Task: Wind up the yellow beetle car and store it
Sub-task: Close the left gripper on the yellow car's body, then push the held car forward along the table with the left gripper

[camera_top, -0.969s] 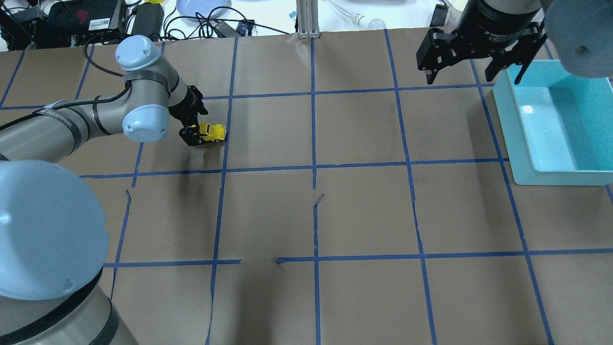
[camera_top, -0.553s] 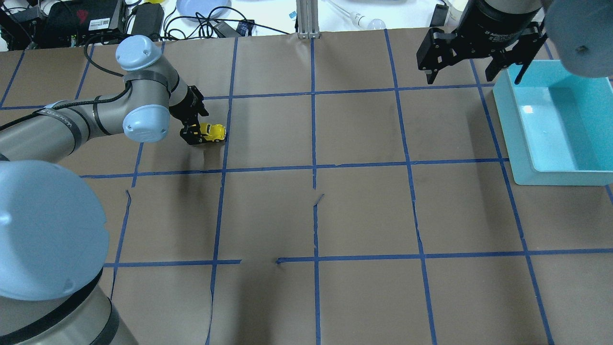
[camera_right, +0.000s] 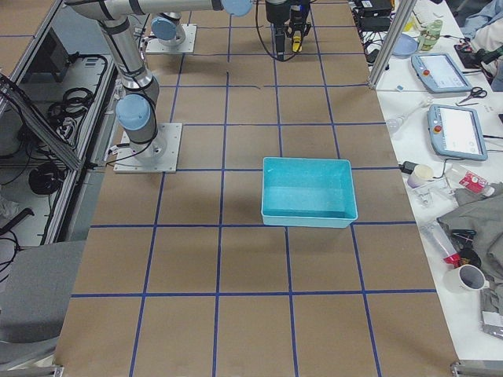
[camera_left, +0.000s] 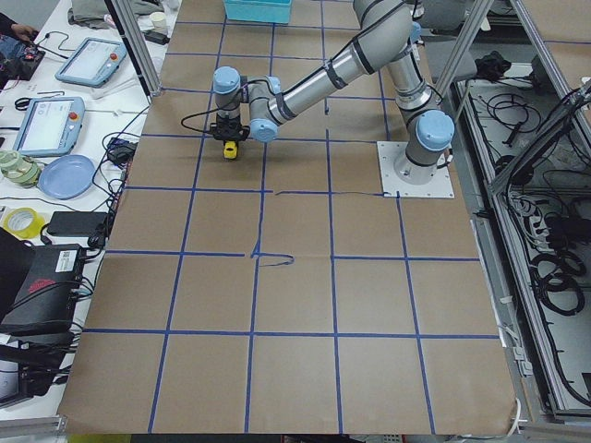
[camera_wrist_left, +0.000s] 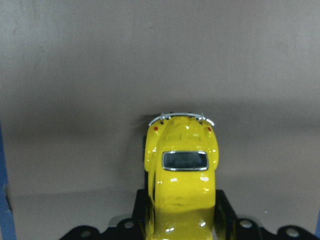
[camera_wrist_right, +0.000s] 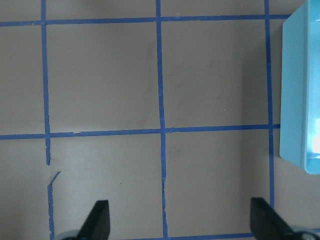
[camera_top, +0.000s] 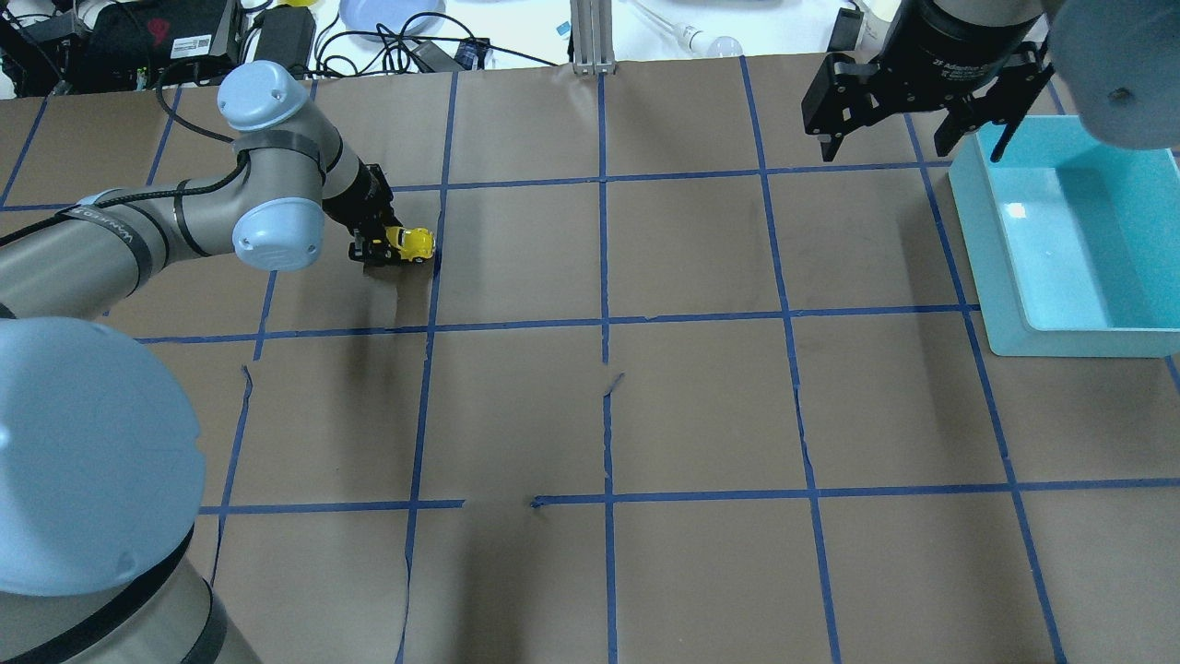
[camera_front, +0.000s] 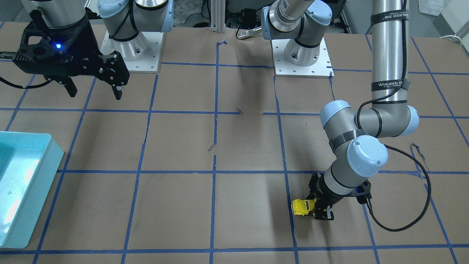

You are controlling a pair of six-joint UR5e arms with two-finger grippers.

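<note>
the bench (camera_top: 701, 406) carries a teal bin (camera_top: 986, 277) by its far edge, to the right. the right tool (camera_front: 96, 93) hangs spread and empty beside it. the left tool (camera_top: 373, 251) pinches the yellow beetle car (camera_top: 413, 243) nearer the far edge, leftward. the left tool has crept slightly farther, so winding looks underway. the car's tail juts past the fingertips toward the right edge.

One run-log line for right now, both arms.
left gripper: shut on yellow beetle car | right gripper: open, empty | teal bin: empty
</note>
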